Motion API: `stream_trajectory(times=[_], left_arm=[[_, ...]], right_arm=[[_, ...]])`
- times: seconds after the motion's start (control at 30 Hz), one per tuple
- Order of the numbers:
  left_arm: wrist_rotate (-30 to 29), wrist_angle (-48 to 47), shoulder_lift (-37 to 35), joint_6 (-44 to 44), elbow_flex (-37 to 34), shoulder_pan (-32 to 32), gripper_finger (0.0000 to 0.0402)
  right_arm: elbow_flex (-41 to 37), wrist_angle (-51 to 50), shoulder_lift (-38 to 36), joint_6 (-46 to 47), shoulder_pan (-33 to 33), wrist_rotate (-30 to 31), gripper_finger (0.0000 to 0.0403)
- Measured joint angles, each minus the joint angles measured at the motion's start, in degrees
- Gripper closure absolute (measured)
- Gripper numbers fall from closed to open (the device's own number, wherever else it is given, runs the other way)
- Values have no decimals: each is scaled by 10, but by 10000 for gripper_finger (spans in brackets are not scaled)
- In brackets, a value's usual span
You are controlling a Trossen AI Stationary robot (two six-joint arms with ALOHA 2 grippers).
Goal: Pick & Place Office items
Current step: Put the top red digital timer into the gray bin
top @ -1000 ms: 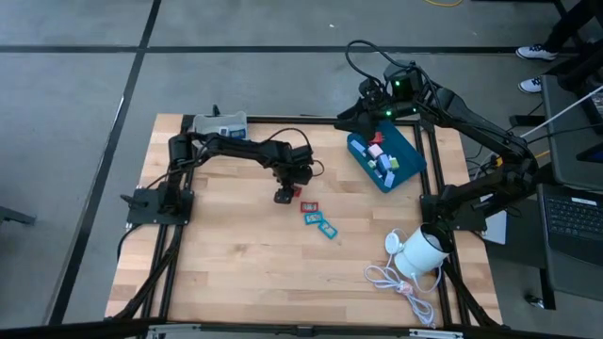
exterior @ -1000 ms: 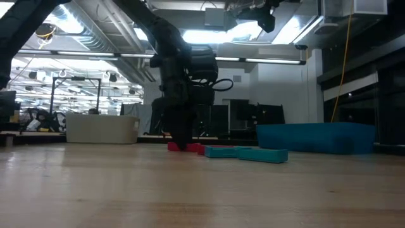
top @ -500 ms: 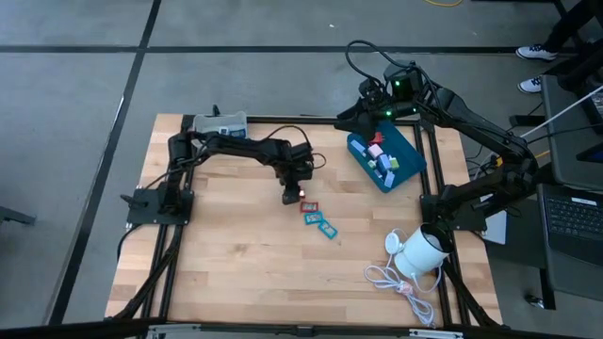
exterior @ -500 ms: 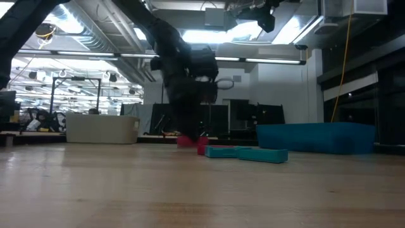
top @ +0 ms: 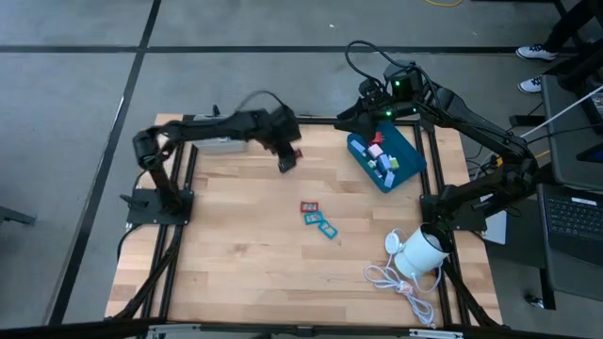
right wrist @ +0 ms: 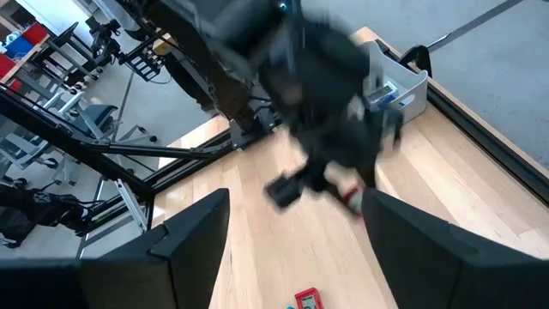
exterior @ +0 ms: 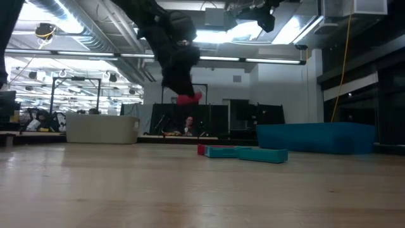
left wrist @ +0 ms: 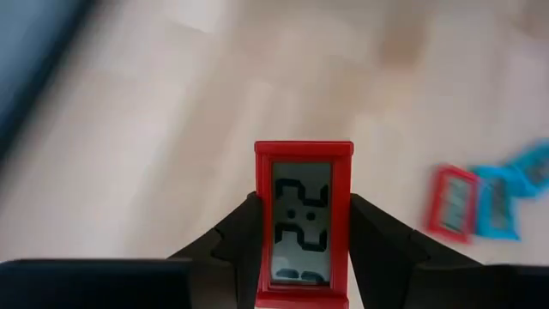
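The left gripper (left wrist: 302, 249), raised clear of the wooden table (top: 236, 254), is clamped on a small red flat piece with a grey display (left wrist: 303, 225), while the right gripper (right wrist: 292, 257) hovers wide open and empty above the blue tray (top: 405, 169).

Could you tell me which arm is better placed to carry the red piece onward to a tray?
Left: its claw already grips the red piece, lifted clear of the table. The right claw hangs open above the blue tray, holding nothing.

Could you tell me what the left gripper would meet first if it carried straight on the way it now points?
Probably just bare table: the left gripper, clamping a red clock, points at open wood.
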Motion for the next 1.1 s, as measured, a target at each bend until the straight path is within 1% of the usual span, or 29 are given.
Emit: stream_trajectory(times=[0.2,0.33,0.47,0.57,0.67,0.8,0.97,1.1], left_arm=[[-56,-52,-75,22,1,86,269],[-83,-108,-124,43,1,152,269],[-98,-169,-154,65,1,222,269],[-94,-196,-164,75,-8,269,269],[-75,-188,-169,76,-35,302,269],[-43,-146,-169,70,-96,327,269],[-32,-72,-169,49,-178,329,269],[-31,-30,-169,42,-219,329,269]], right_arm=[[0,0,0,0,0,0,132],[0,0,0,2,0,0,132],[0,0,0,4,0,0,132],[0,0,0,4,0,0,132],[0,0,0,3,0,0,132],[0,0,0,3,0,0,132],[0,0,0,10,0,0,132],[0,0,0,10,0,0,132]])
